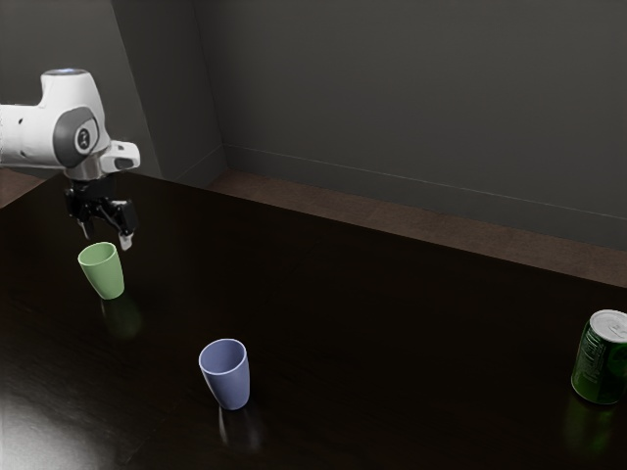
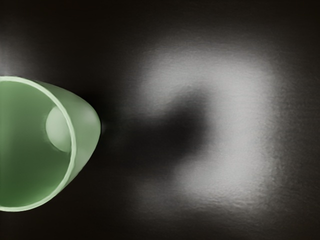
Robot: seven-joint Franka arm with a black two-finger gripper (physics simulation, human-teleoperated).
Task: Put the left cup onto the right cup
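Note:
A light green cup (image 1: 102, 269) stands upright on the dark table at the exterior view's left. My black gripper (image 1: 106, 234) hangs just above its rim, fingers apart and open, holding nothing. In the wrist view the green cup (image 2: 40, 145) lies close under my hand, its mouth facing the camera and its inside showing. A blue-lavender cup (image 1: 226, 373) stands upright nearer the table's front, to the right of the green one in the exterior view and well apart from it.
A green soda can (image 1: 602, 357) stands at the exterior view's far right edge. The dark glossy table (image 1: 392, 323) stretches between the cups and the can. A grey wall rises behind the table.

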